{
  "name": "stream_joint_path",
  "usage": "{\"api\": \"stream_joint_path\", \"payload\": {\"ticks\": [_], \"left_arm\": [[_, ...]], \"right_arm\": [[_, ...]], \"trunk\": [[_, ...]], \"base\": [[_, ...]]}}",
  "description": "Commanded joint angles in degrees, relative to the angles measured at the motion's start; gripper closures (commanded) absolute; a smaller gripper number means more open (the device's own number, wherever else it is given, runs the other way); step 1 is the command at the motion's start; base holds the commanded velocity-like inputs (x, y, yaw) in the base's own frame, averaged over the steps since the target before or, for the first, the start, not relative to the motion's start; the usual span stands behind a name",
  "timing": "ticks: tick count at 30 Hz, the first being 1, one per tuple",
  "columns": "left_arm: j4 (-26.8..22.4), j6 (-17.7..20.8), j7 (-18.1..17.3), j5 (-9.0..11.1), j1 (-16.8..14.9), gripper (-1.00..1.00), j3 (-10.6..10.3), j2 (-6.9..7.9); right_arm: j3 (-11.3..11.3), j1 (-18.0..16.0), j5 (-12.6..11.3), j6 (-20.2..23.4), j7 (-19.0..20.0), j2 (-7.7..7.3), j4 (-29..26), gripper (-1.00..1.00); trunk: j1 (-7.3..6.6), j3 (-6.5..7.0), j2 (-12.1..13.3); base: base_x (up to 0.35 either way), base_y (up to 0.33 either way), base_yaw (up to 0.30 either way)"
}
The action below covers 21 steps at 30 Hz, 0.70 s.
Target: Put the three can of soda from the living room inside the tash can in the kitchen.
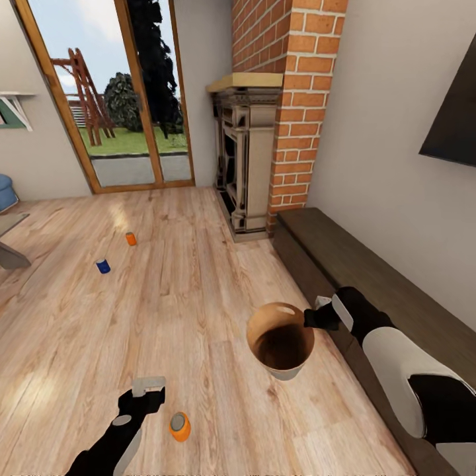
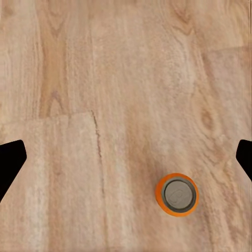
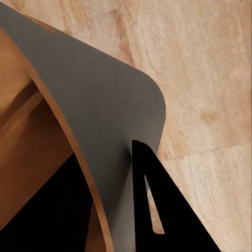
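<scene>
A: Head view: left gripper (image 1: 148, 389) is hanging over the light wood plank floor (image 1: 198, 297), fingers spread wide, nothing between them. The small orange soda can with a silvery top (image 1: 179, 426) is standing upright just beside it, toward the floor's near edge.

B: Right side?

A: Right gripper (image 1: 316, 316) is pinching the rim of the tan-brown tapered round bin (image 1: 281, 344), holding it lifted and tilted, mouth facing up toward the camera. Right wrist view is confirming: one dark finger (image 3: 157, 210) is pressing outside the bin wall (image 3: 105, 121), the other side is hidden, so I am judging it clamped on the rim.

B: Other cans?

A: A small blue can (image 1: 103, 266) and a second orange can (image 1: 131, 238) are sitting on the floor well apart from the robot, toward the wood-framed glass doors (image 1: 125, 99).

B: Step in hand?

A: Probably grabbing the near can. In the left wrist view the can (image 2: 177, 194) is sitting off-centre between the finger tips (image 2: 10, 163), so I am advising: centre over it first, descend straight, close around the mid-body. Coming down skewed is likely to knock it over.
</scene>
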Motion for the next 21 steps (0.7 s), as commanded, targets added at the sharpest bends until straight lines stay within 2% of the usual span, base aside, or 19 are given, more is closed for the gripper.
{"api": "stream_joint_path", "payload": {"ticks": [1,7,11,21], "left_arm": [[0.0,-0.3,0.0,0.0,0.0,-1.00,-0.3,0.00],[0.1,-0.7,0.0,0.0,0.0,-1.00,-1.1,-0.07],[0.1,-0.8,0.0,0.0,0.0,-1.00,-2.5,-0.08],[0.1,-0.8,0.0,0.0,0.0,-1.00,-3.1,-0.10]], "right_arm": [[-0.2,0.0,-1.5,0.1,0.1,0.01,0.0,1.00],[-0.2,0.0,-1.6,0.1,0.4,-0.23,-0.1,1.00],[0.0,0.0,-1.5,0.1,0.3,0.07,-0.1,1.00],[-0.1,0.0,-1.6,-0.1,0.7,-0.41,-0.2,1.00]], "trunk": [[0.22,-0.24,-0.4],[1.54,-1.77,-2.8],[2.42,-2.83,-4.4],[4.61,-5.49,-8.4]], "base": [[0.000,0.000,0.000],[0.000,0.000,0.000],[0.000,0.000,0.000],[0.000,0.000,0.000]]}}
